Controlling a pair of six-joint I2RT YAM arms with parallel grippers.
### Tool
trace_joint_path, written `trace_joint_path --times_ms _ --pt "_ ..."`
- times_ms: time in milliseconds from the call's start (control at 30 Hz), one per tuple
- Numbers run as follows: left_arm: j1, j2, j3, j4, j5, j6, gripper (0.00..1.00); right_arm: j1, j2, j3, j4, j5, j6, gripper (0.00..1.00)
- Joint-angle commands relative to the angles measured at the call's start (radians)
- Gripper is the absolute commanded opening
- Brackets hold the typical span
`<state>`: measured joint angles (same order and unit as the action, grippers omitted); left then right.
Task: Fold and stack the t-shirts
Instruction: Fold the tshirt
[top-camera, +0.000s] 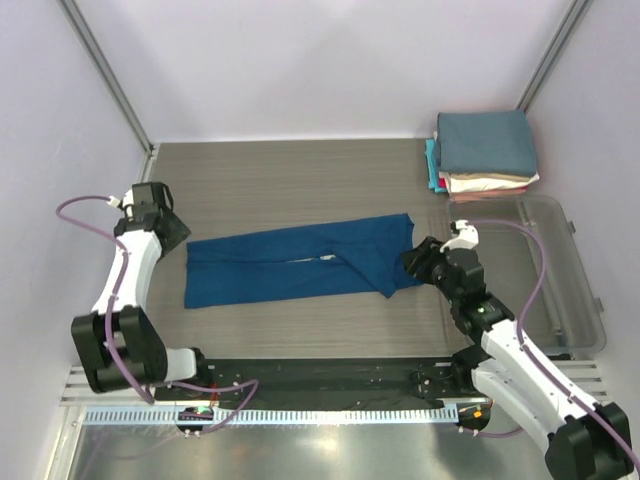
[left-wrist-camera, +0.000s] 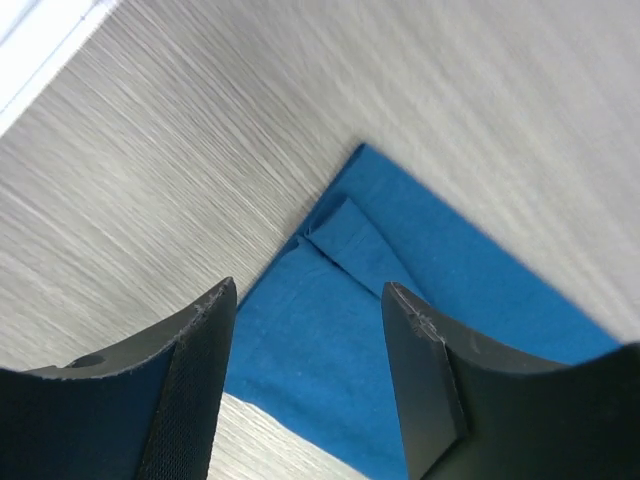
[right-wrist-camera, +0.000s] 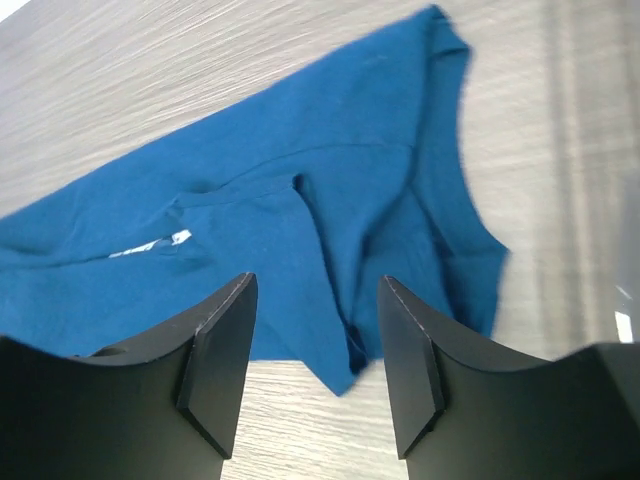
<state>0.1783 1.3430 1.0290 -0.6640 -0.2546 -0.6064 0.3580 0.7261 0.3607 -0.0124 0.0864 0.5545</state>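
On the worktop, seen from above, the royal-blue tee lies as a long band running left to right, apparently already folded in along its length. The left arm brings its jaws to the band's left end, and the right arm brings its jaws to the right end, where the cloth flares wider. Having one arm at each end suits a crosswise fold, which I judge to be the step in hand. The stack of folded tees sits in the far right corner, well apart from the blue one, with a slate-blue tee on top. The clear bin lies just in front of it.

From the left wrist, the jaws stand apart with nothing clamped between them. A corner of the blue tee, where a small layered edge shows, lies on the worktop below the gap. It looks like the chosen place to grip.

From the right wrist, the jaws are likewise apart and empty, hanging over the wider end of the tee, where seams and folds cross. A white sliver peeks out of a fold, probably part of a print. The layers here are uneven, so a pinch may catch only the top one.
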Motion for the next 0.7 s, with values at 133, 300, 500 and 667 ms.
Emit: trace_joint_path --times_ms 133,300,500,667 --pt "-0.008 -0.113 -0.033 0.095 0.000 -0.050 0.60 0.004 -0.005 0.036 0.006 0.029 0.091 0.58" --pt "-0.204 -0.012 -0.006 0.119 0.000 -0.046 0.59 0.033 0.293 0.187 0.075 -0.129 0.116 0.58" --pt "-0.353 0.229 0.054 0.118 0.043 -0.059 0.57 0.101 0.643 0.365 0.013 -0.117 0.176 0.59" --pt "-0.381 0.355 0.037 0.116 0.058 -0.078 0.54 0.110 0.854 0.472 -0.116 -0.071 0.205 0.63"
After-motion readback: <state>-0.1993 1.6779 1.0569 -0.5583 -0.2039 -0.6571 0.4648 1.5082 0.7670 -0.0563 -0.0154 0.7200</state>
